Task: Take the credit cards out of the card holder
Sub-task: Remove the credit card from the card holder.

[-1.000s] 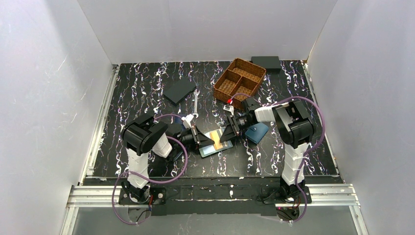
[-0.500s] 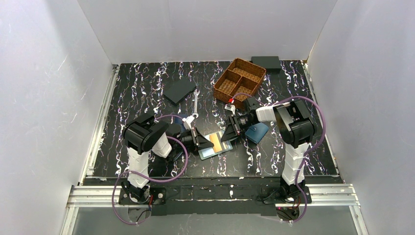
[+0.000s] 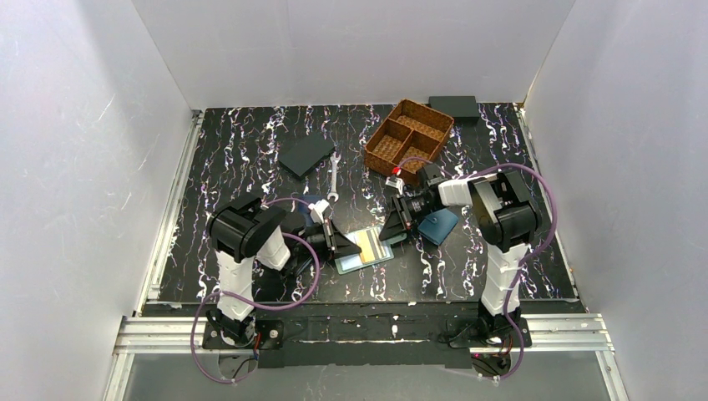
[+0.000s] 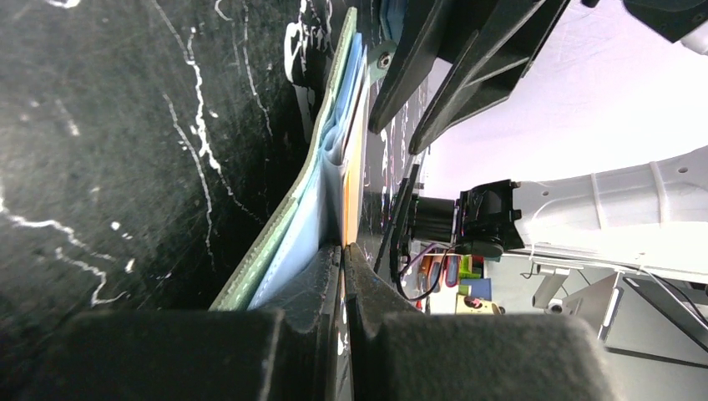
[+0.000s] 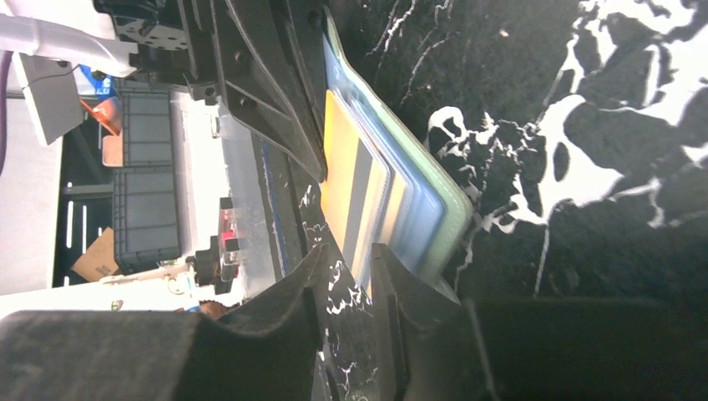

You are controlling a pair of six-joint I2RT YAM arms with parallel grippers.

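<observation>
The mint-green card holder (image 3: pixel 357 259) lies open on the table between my two grippers. It also shows in the left wrist view (image 4: pixel 271 251) and the right wrist view (image 5: pixel 447 221). A tan-golden card (image 3: pixel 373 244) sticks out of its pale slots, and it shows in both wrist views (image 4: pixel 354 167) (image 5: pixel 342 180). My left gripper (image 3: pixel 338 244) (image 4: pixel 343 248) is shut on that card's left edge. My right gripper (image 3: pixel 392 227) (image 5: pixel 354 259) stands at the holder's right edge with its jaws a little apart and not shut on it. I see no dark card.
A brighter blue wallet (image 3: pixel 439 225) lies right of the right gripper. A wicker basket (image 3: pixel 409 134) and a black box (image 3: pixel 453 105) stand at the back. A dark flat wallet (image 3: pixel 305 154) and a wrench (image 3: pixel 334 175) lie behind the left arm.
My left gripper has moved slightly to the left with the tan-golden card in it, and the holder has slid slightly left and nearer. The right gripper has stayed about where it was.
</observation>
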